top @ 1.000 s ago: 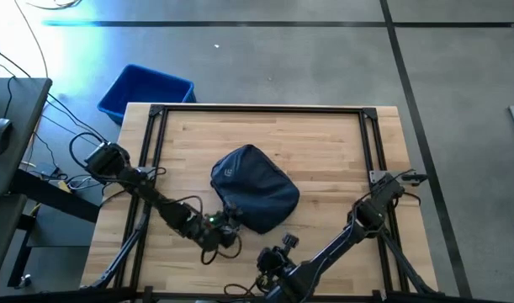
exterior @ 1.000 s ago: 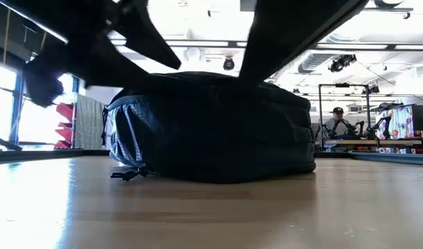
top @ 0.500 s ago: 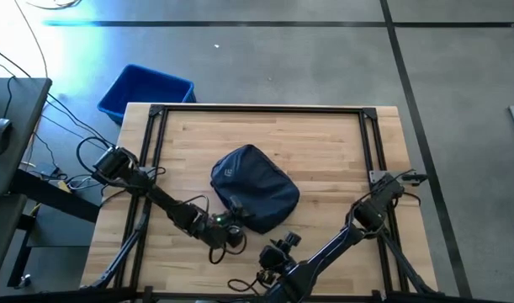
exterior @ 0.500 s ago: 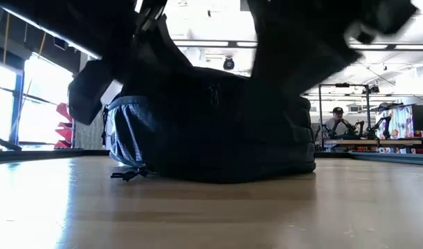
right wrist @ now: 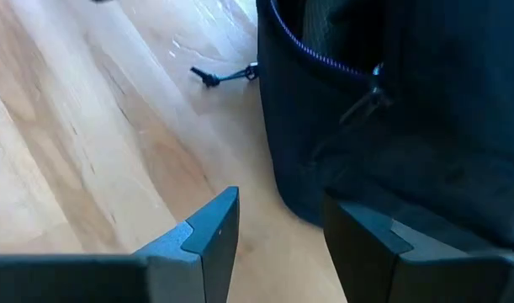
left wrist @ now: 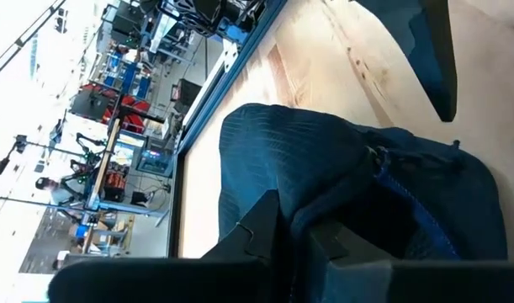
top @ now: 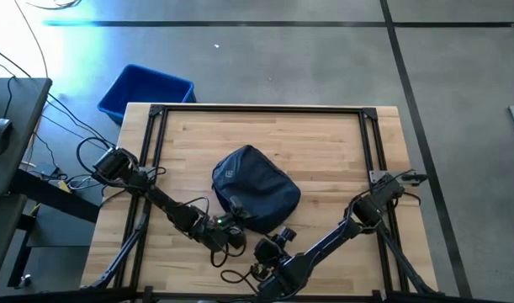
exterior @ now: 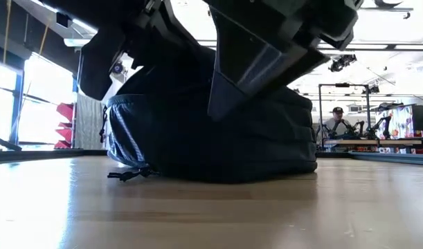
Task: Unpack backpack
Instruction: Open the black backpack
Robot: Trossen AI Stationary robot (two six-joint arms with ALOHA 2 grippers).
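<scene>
From above, the navy backpack [top: 255, 188] lies near the middle of the wooden table [top: 324, 143], with both arms converging on its near edge; the left gripper [top: 229, 225] sits against the bag's near-left corner, the right gripper [top: 280, 238] just short of its near side, and a blue bin [top: 145, 91] stands on the floor off the far-left corner

At table height, the backpack [exterior: 211, 135] slumps on the boards behind the two dark arms, its pull cord [exterior: 128, 174] trailing on the wood; a person works at a distant bench

Past the left wrist, the left gripper [left wrist: 294, 231] is clamped on a fold of backpack [left wrist: 324, 168] fabric, probably to pin the floppy bag in place

Past the right wrist, the right gripper [right wrist: 282, 223] stands part-open and empty, the backpack [right wrist: 391, 101] and its zipper [right wrist: 324, 57] just ahead, seemingly lined up for the zip
</scene>
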